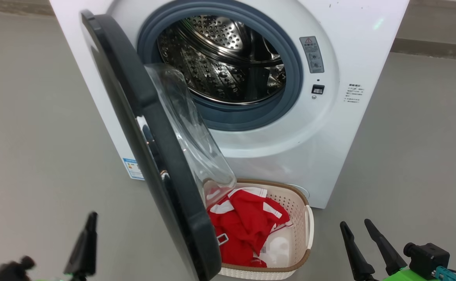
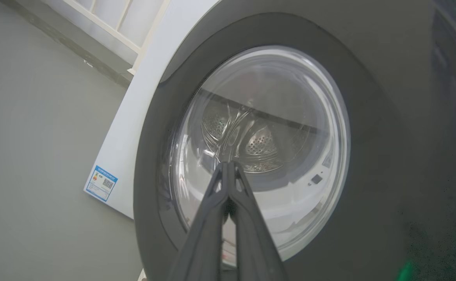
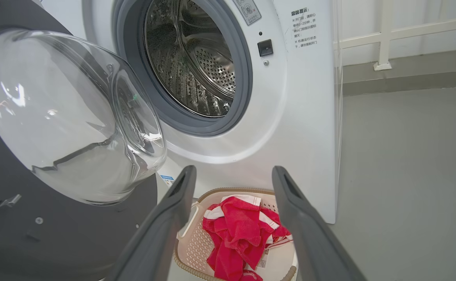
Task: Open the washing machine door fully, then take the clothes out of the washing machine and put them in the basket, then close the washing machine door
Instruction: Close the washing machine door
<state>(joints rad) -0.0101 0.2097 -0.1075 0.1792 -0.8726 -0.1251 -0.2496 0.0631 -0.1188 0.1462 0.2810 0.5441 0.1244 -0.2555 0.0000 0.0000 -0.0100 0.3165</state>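
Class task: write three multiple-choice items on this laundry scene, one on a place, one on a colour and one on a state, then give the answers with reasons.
1. Where are the clothes? A in the drum; B in the basket; C on the floor.
2. What colour are the clothes? A red with white trim; B blue; C green.
3. The washing machine door is: A shut; B missing; C open.
Answers: 1 B, they lie heaped inside it; 2 A, bright red with white bands; 3 C, it stands swung wide outward.

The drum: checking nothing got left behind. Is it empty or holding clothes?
Empty, as far as seen: the drum shows bare perforated steel, and the red clothes lie in the basket.
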